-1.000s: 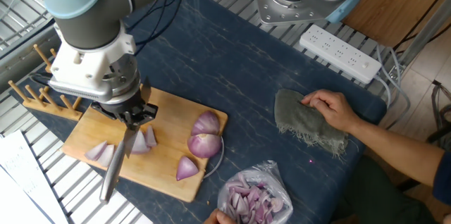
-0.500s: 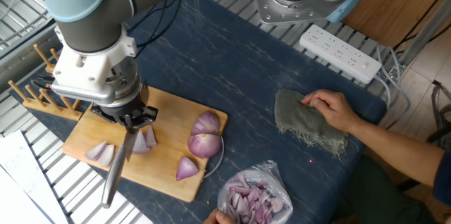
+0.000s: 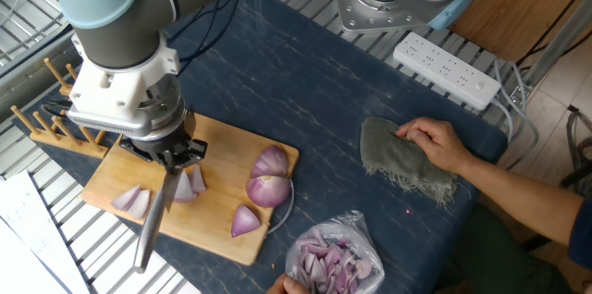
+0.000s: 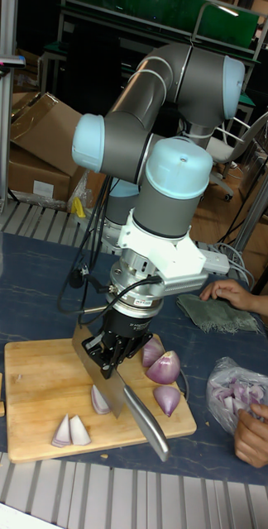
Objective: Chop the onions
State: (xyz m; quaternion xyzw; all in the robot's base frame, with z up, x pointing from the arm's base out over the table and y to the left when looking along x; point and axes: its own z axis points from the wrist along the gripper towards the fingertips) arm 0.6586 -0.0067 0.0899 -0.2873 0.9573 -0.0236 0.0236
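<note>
1. Gripper (image 3: 172, 157) (image 4: 117, 347) points down over the left half of the board (image 3: 213, 234) (image 4: 35, 388). Fingers are closed on the blade of a cleaver (image 3: 151, 220) (image 4: 122, 395).
2. The steel handle slopes toward the board's near edge. In the tall fixed view the flat blade lies behind the gripper, its edge down at the board.
3. Onions, left group: two pale wedges (image 3: 131, 202) (image 4: 70, 431) lie touching near the board's left end. Two more wedges sit just beside the cleaver.
4. Onions, right group: two large pieces (image 3: 269, 177) (image 4: 160, 361) sit touching each other near the board's right edge, glossy purple skin up. A smaller wedge (image 3: 245, 221) (image 4: 167, 399) lies in front of them, near the front edge.
5. All onion pieces rest on the board. Cannot tell whether the blade touches any of them.
6. A clear bag (image 3: 332, 259) (image 4: 233, 392) of purple bits lies on the blue tabletop (image 3: 305, 91), right of the board, with a hand (image 4: 258, 431) at it.
7. Another hand (image 3: 437, 141) (image 4: 229, 293) rests on a grey cloth (image 3: 400, 161) (image 4: 217, 315) further right.
8. A peg rack (image 3: 57, 124) stands behind the board's left end. A power strip (image 3: 448, 69) lies at the far right.
</note>
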